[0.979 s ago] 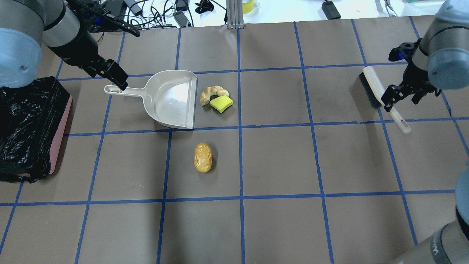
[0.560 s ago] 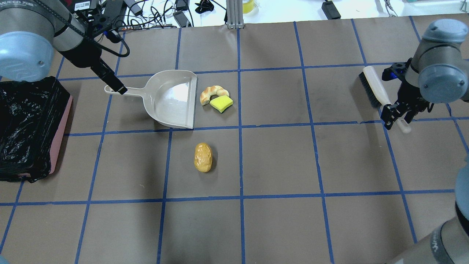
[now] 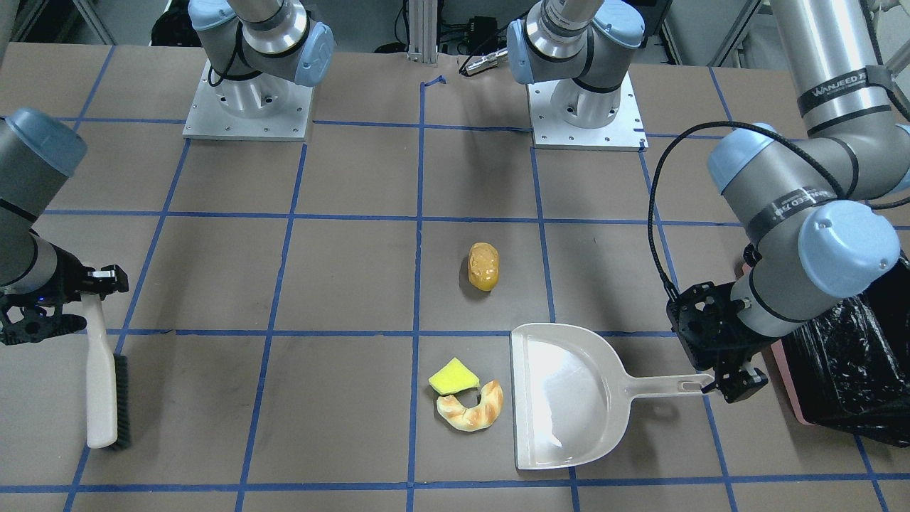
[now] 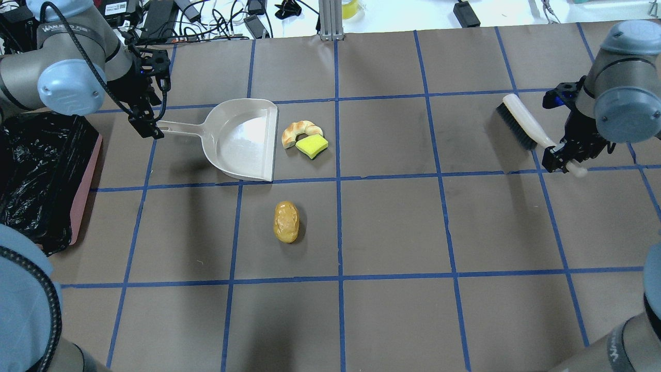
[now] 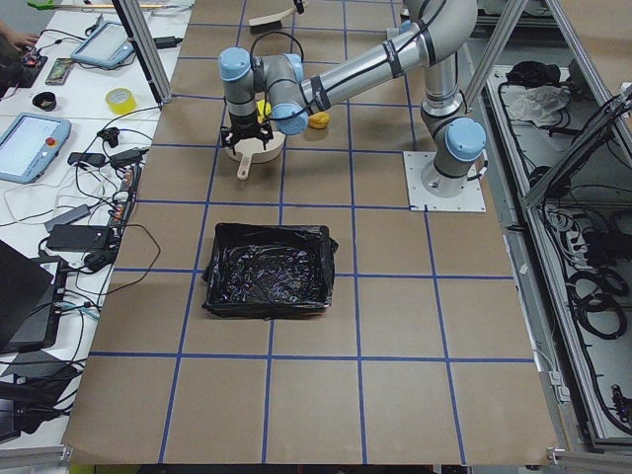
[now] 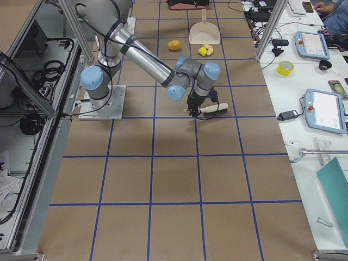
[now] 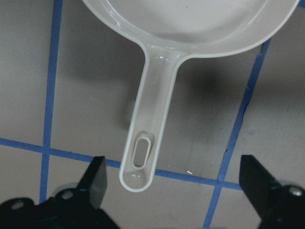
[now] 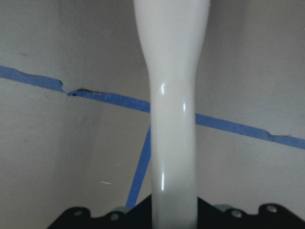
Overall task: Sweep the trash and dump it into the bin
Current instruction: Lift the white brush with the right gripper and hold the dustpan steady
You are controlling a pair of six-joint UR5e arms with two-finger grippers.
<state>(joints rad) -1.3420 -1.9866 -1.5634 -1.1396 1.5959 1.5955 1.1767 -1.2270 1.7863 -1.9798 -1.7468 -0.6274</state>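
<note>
The cream dustpan (image 4: 242, 139) lies flat with its mouth toward the croissant (image 4: 299, 129) and the yellow-green sponge wedge (image 4: 312, 146), which touch each other just beside it. The orange-brown bread roll (image 4: 286, 222) lies alone nearer the robot. My left gripper (image 4: 153, 132) is open at the dustpan handle's end, and the left wrist view shows its fingers (image 7: 97, 174) straddling the handle (image 7: 147, 124). My right gripper (image 4: 560, 157) is shut on the white handle (image 8: 174, 119) of the brush (image 4: 521, 124). The pink bin with its black bag (image 4: 41, 175) stands at the table's left edge.
The brown table has a blue tape grid (image 4: 338, 227). Cables and chargers (image 4: 217, 15) lie beyond the far edge. The two arm bases (image 3: 245, 107) stand on the robot's side. The bin also shows in the front view (image 3: 846, 370), close to my left arm's elbow.
My left gripper has come down over the end of the dustpan handle and turned. My right gripper has slid down the brush handle toward its end, and the brush has turned slightly.
</note>
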